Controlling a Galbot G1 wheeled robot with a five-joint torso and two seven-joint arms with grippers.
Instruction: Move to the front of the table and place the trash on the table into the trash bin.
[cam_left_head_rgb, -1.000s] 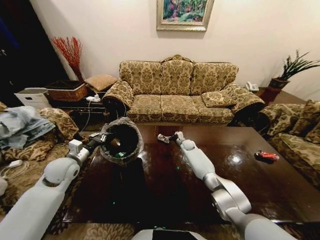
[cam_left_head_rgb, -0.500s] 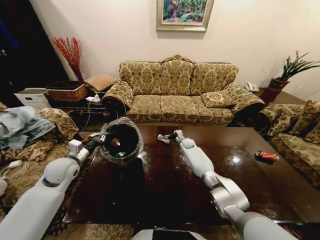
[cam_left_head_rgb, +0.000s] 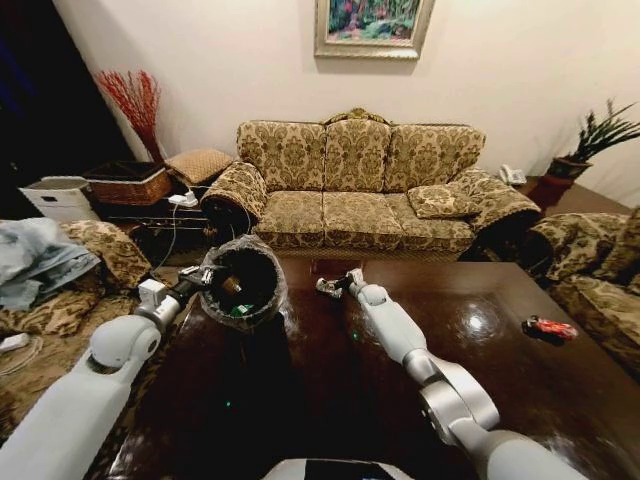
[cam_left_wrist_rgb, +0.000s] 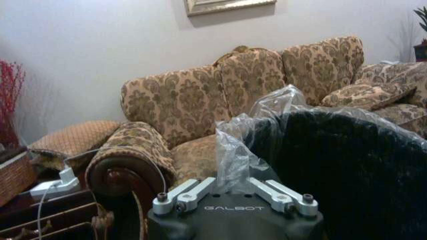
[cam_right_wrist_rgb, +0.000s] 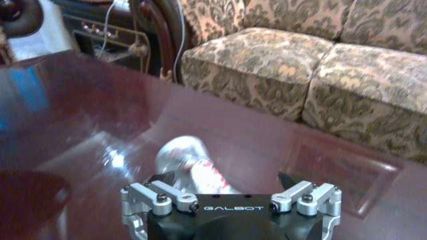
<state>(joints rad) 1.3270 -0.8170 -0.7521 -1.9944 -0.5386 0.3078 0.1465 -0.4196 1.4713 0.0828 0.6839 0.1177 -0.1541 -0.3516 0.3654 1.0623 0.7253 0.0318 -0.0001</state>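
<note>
1. The left gripper is clenched on the rim of the small round black bin with a crinkled clear plastic liner, holding it tilted over the near-left part of the glossy dark brown wooden coffee table. The bin's mouth faces the robot, and a green scrap and a tan piece lie inside.
2. The right gripper is stretched over the far side of the table. Its jaws stand apart, released, with the white crumpled scrap with red print lying between them and slightly ahead, resting on the tabletop.
3. Judging by its creased look, the scrap is light, soft and easily crushed. It should deform rather than resist, and it may skid on the polished wood.
4. The best hold seems to be across its thickest, bunched middle, with the jaws closing from either side and low to the surface, so that a thin edge does not slip out.
5. A small red piece of litter lies well off to the right of the right jaws, near the table's right edge.
</note>
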